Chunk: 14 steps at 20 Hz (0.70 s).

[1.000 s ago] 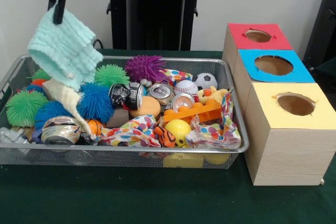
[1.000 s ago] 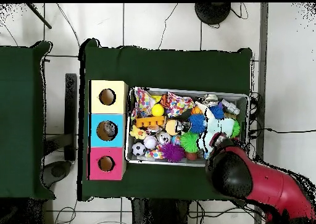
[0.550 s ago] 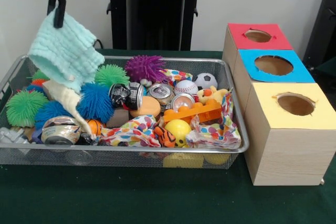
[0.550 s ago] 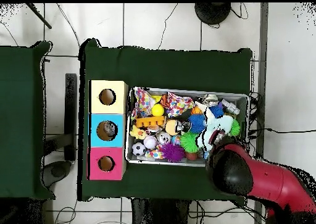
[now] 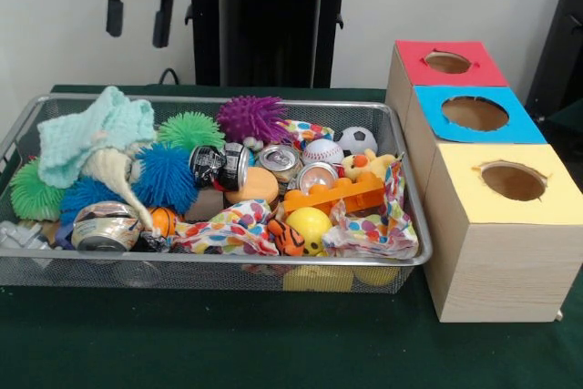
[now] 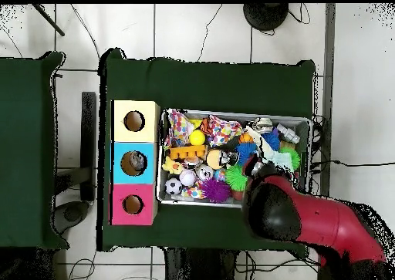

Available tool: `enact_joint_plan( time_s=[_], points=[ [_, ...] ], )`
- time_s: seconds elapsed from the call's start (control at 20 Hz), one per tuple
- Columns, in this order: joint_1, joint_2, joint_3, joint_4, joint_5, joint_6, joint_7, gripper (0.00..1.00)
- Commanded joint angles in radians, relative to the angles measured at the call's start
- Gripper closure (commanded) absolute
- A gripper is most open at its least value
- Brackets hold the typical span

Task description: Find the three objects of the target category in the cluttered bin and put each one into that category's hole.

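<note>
My gripper hangs open and empty above the back left corner of the wire bin. A pale teal cloth lies crumpled in the bin's left end, on a cream cloth and spiky balls. The bin also holds a purple spiky ball, a green one, a blue one, crushed cans, a baseball and a soccer ball. In the overhead view my red arm covers the gripper and part of the bin.
Three wooden boxes with round holes stand right of the bin: red, blue and yellow. An orange toy brick, a yellow ball and a patterned cloth fill the bin's front right.
The gripper was holding the teal cloth up over the bin's left end. It has opened and shifted right, and the cloth has dropped back into the bin.
</note>
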Motion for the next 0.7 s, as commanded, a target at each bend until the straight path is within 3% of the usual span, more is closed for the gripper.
enact_joint_plan(
  time_s=[0.05, 0.3, 0.5, 0.7],
  points=[
    [0.104, -0.135, 0.054, 0.133, 0.095, 0.179, 0.03, 0.0],
    [0.219, -0.09, -0.038, 0.102, 0.079, 0.144, 0.15, 0.0],
    [0.377, -0.001, -0.176, 0.046, 0.046, 0.055, 0.311, 0.0],
    [0.461, 0.11, -0.278, -0.03, 0.04, -0.037, 0.344, 0.0]
  ],
)
